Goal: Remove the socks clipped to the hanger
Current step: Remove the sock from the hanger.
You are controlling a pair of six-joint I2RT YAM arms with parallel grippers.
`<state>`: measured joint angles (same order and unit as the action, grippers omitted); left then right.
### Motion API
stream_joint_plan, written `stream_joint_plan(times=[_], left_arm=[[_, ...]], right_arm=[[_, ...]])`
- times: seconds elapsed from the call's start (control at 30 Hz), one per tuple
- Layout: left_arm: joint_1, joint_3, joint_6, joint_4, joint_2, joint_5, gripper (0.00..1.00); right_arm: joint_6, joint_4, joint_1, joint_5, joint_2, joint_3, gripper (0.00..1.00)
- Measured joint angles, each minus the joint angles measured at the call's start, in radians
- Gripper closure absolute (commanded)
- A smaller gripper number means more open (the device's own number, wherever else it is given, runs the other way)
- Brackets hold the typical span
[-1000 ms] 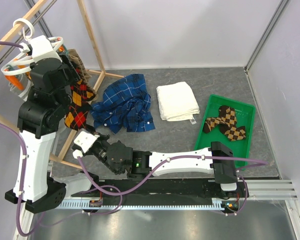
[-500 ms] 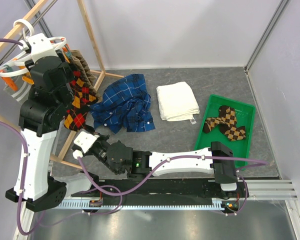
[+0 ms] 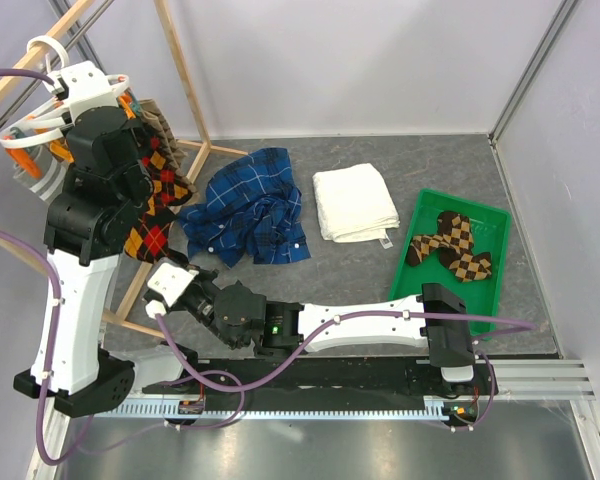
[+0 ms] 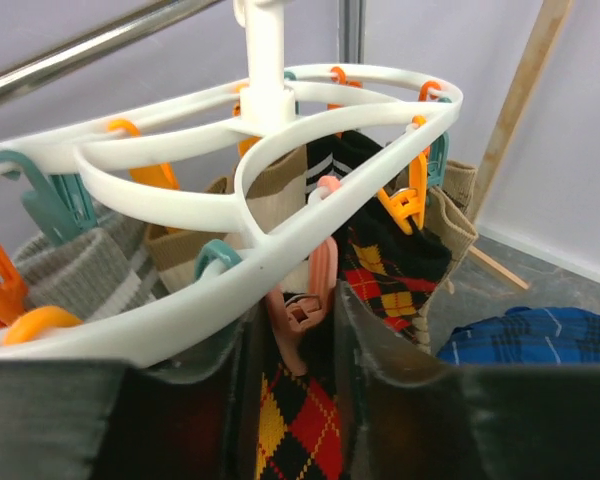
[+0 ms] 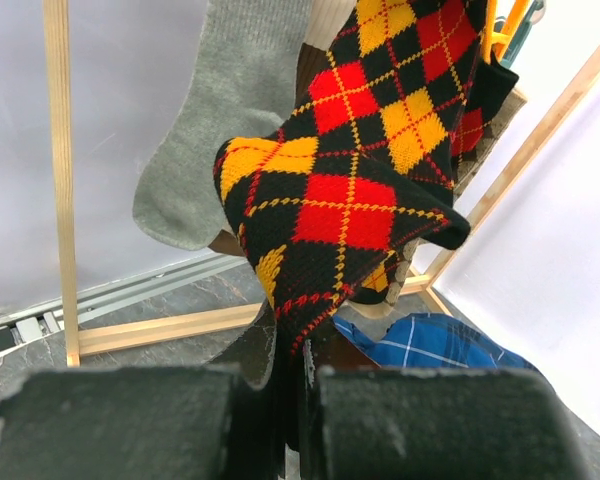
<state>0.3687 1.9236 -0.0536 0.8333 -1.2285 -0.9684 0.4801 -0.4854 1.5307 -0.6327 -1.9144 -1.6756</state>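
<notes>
Jaws of the left gripper [image 4: 298, 312] stand a little apart, one on each side of a salmon clothespin [image 4: 320, 262] on the hanger [image 4: 280, 165]. Whether they are pressing it yet I cannot tell. The right gripper [image 5: 292, 378] sits lower with its jaws almost together. The toe end of the red-and-yellow argyle sock [image 5: 360, 190] runs down into the slit between them, so it appears to be pinched there.

The hanger hangs from the wooden rack [image 5: 62, 180] over the far-left corner of the table [image 3: 380, 265]. More socks are clipped round its ring, among them a grey sock [image 5: 220, 110] and some ribbed beige ones. A pair of brown-tan checkered socks [image 3: 450, 245] lies in the green tray [image 3: 500, 215] by the right edge.

This looks like the release step for the argyle sock. One arm works the peg while the other holds the fabric from below. The next move calls for a firm squeeze on the peg's tails to open its bite, then a downward draw on the sock.

The hanger is smooth, rigid white plastic, a round ring with curved spokes, and it can swing on its hook. The pegs are small, glossy and sprung. The socks are soft knit that will stretch before it slips free.
</notes>
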Motion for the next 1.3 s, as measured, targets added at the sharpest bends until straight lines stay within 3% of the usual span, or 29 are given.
stream_joint_plan(times=[0.03,0.1,0.17,0.77,1.3], left_arm=[[0.000,0.000,0.006,-0.005,0.001,0.000,0.89],[0.000,0.000,0.011,-0.007,0.001,0.001,0.97],[0.000,0.000,0.014,-0.007,0.001,0.002,0.98],[-0.001,-0.023,0.014,-0.045,0.055,0.107,0.98],[-0.001,-0.023,0.014,-0.046,0.064,0.132,0.98]], right_arm=[[0.000,0.000,0.000,0.000,0.000,0.000,1.00],[0.000,-0.001,-0.002,0.000,0.000,0.000,1.00],[-0.002,-0.001,-0.003,0.002,0.000,0.000,1.00],[-0.123,-0.004,-0.073,0.007,0.000,0.105,1.00],[-0.239,-0.006,-0.095,-0.056,0.111,0.367,1.00]])
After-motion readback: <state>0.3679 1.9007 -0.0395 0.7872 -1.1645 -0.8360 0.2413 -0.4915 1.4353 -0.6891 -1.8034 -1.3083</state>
